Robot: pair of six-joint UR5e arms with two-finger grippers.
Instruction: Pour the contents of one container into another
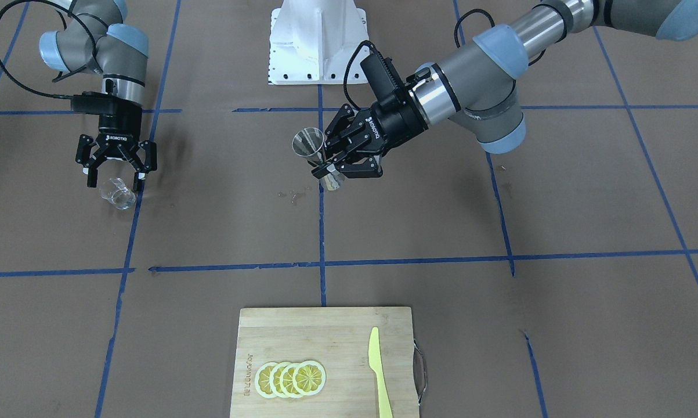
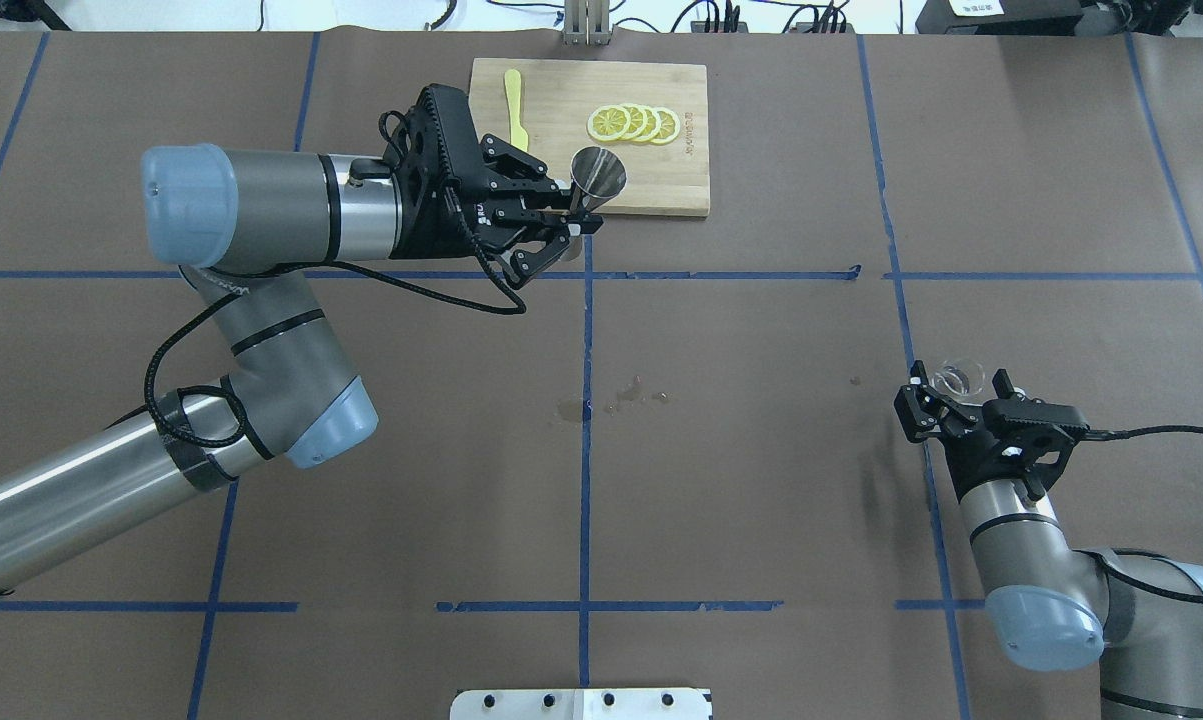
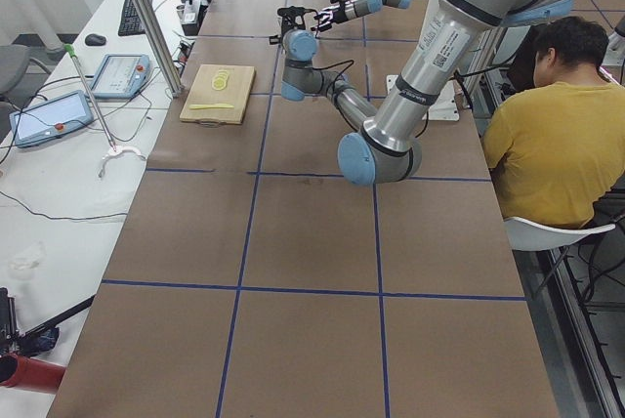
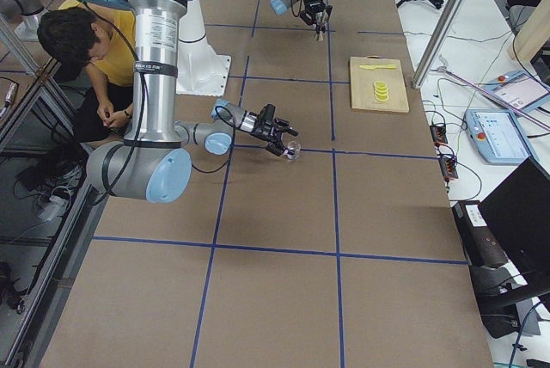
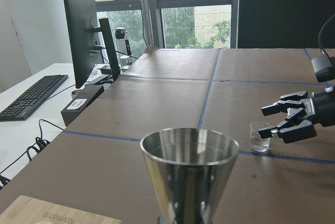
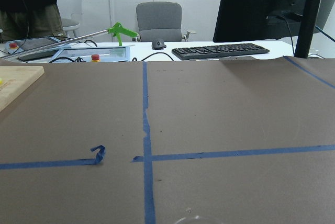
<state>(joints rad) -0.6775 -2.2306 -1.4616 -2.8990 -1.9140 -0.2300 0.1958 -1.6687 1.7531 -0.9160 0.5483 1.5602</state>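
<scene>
The tabletop (image 1: 557,191) is matte brown, crossed by a grid of blue tape lines (image 1: 322,232), with a few darker spots (image 1: 293,196) near the middle. The jigger (image 1: 313,150) is shiny silver steel, and the glass cup (image 1: 118,196) is clear and colourless. The left tool (image 1: 327,169) and right tool (image 1: 115,181) are black with small white lettering. The left arm (image 1: 476,64) and right arm (image 1: 99,46) are grey and silver with pale blue joint caps. The cutting board (image 1: 302,337) is light wood. On it are yellow lemon slices (image 1: 290,378) with pale rims and a yellow-green knife (image 1: 379,371). The robot base (image 1: 318,40) is white.
</scene>
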